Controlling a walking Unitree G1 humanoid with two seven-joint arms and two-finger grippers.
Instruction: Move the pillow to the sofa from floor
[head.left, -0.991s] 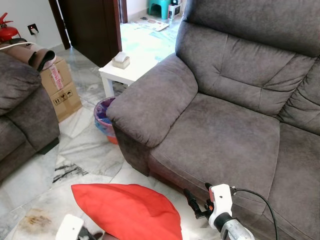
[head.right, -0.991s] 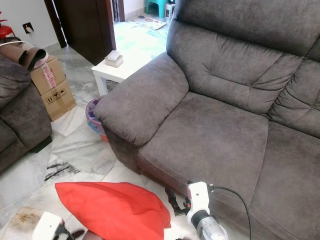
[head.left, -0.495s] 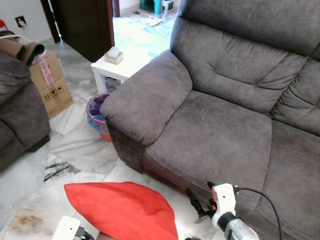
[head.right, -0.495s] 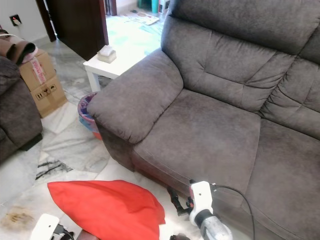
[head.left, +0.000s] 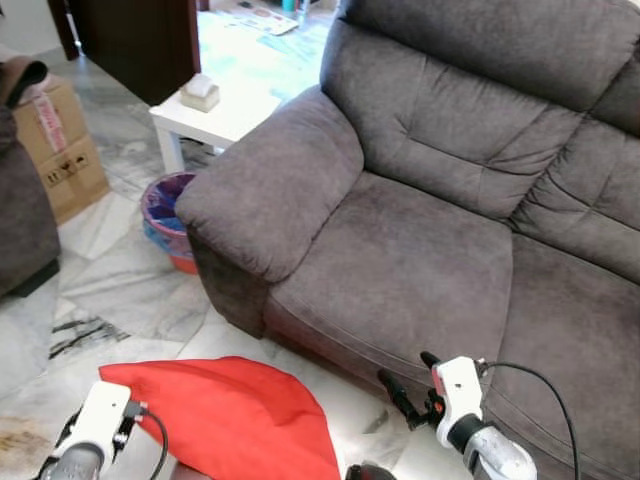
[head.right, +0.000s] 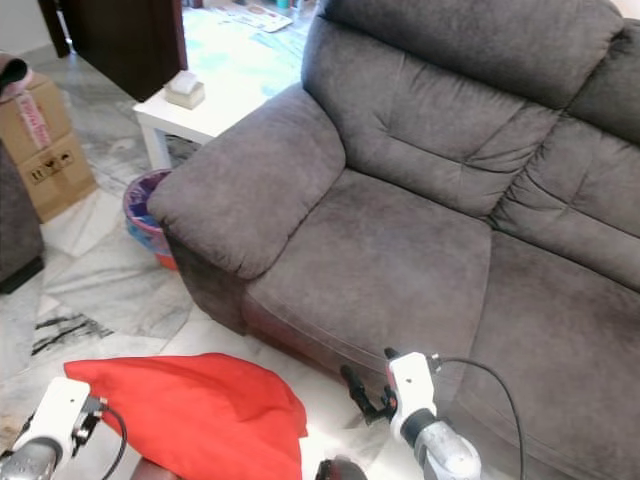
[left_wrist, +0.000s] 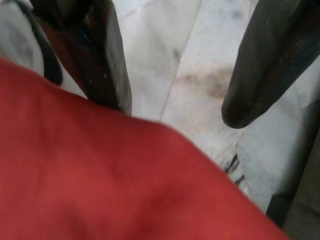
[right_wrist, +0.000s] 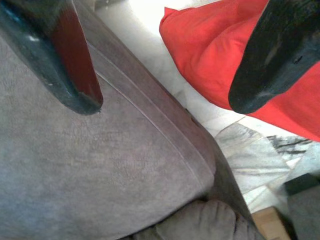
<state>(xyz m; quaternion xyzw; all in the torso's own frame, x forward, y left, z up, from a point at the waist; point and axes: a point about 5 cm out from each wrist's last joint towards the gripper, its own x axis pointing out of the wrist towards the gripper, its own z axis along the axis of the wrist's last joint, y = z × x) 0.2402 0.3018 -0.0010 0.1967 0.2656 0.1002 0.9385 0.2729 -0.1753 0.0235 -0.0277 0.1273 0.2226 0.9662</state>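
Basically nothing was done: your red pillow (head.left: 225, 415) lay on the floor, sofa (head.left: 420, 260) seat bare. Left gripper (left_wrist: 175, 102) spread beside it, right gripper (right_wrist: 165, 95) spread, both empty.

Both arms are showing a white plastic wrist housing above a silver, metallic forearm. A thin black cable is looping out of each housing: a wide arc behind the right one, a shorter curl beside the left. The right gripper (head.left: 412, 388) is carrying two long black fingers with small orange-red marks at their base. Seen close, the left gripper (left_wrist: 175, 107) fingers (left_wrist: 260, 65) are looking ribbed, matte black and round-tipped.
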